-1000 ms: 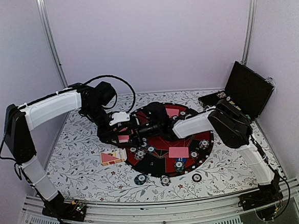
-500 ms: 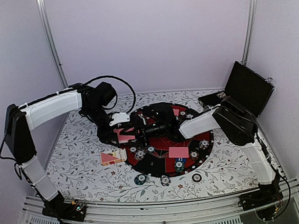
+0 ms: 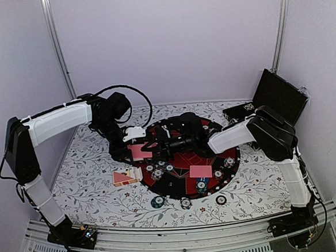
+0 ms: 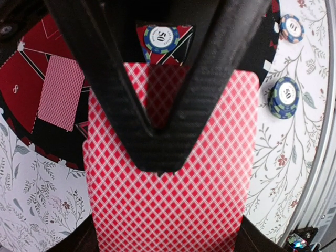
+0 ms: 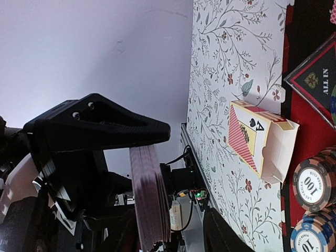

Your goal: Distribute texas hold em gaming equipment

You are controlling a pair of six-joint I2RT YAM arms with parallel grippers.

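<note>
My left gripper (image 3: 136, 150) is shut on a deck of pink-red-backed playing cards (image 3: 140, 151) and holds it above the left rim of the mat. In the left wrist view the deck (image 4: 168, 210) fills the frame under one black finger (image 4: 157, 131). My right gripper (image 3: 159, 145) is just right of the deck and points at it. In the right wrist view its jaws stand apart, and the deck (image 5: 149, 199) shows edge-on in front of them. Single cards (image 3: 201, 170) (image 3: 194, 126) lie face down on the mat. Poker chips (image 3: 155, 174) (image 4: 161, 38) lie on it too.
The round red-and-black mat (image 3: 230, 156) is at the table's middle. An open card box (image 3: 127, 176) (image 5: 260, 139) lies left of it. Chips (image 3: 157, 202) (image 3: 186, 203) (image 3: 221, 200) lie off its front edge. The black hinged case (image 3: 281, 98) stands open at back right.
My right arm has drawn back to the right, its wrist moving away from the deck. The left gripper has held the deck still.
</note>
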